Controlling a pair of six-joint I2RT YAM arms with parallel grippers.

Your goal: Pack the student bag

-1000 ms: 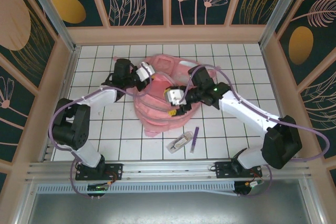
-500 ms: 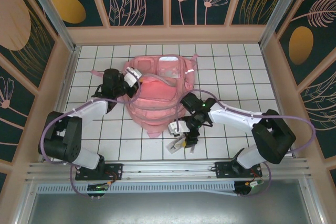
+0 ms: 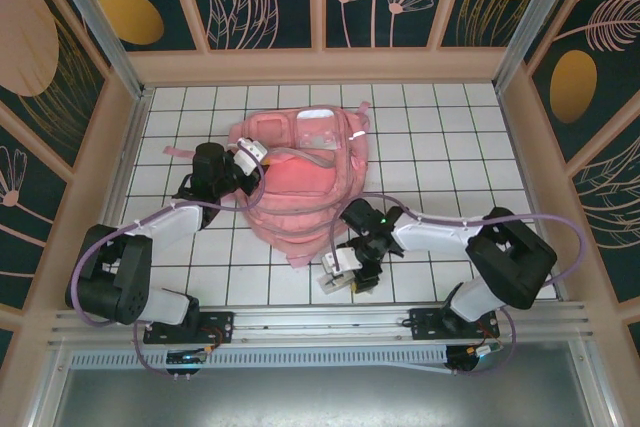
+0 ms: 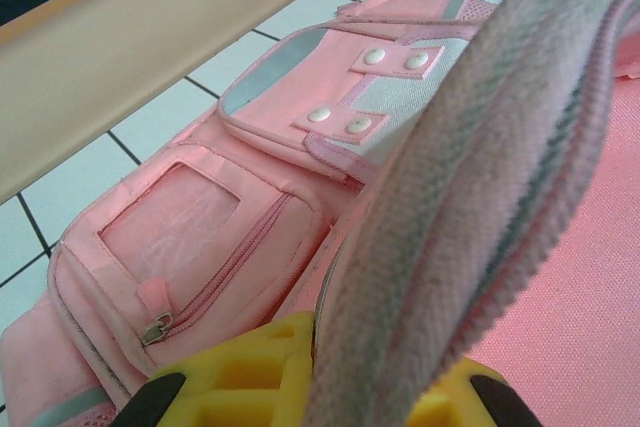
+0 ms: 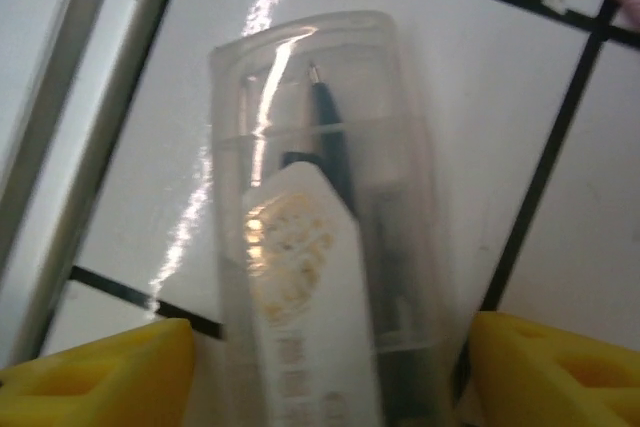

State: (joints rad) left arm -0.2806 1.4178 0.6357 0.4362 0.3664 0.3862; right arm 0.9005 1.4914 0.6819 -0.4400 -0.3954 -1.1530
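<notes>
At wrist cameras: left fingers clamped on student bag | right fingers apart astride clear case

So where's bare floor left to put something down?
Widest bare tiles: between the student bag and the right wall. A smaller patch: front, between the left arm and the clear case. Crowded: that case under the right pincer, and the bag's left edge where the left pincer grips.

Bright even light; glare streaks the blurred clear case
</notes>
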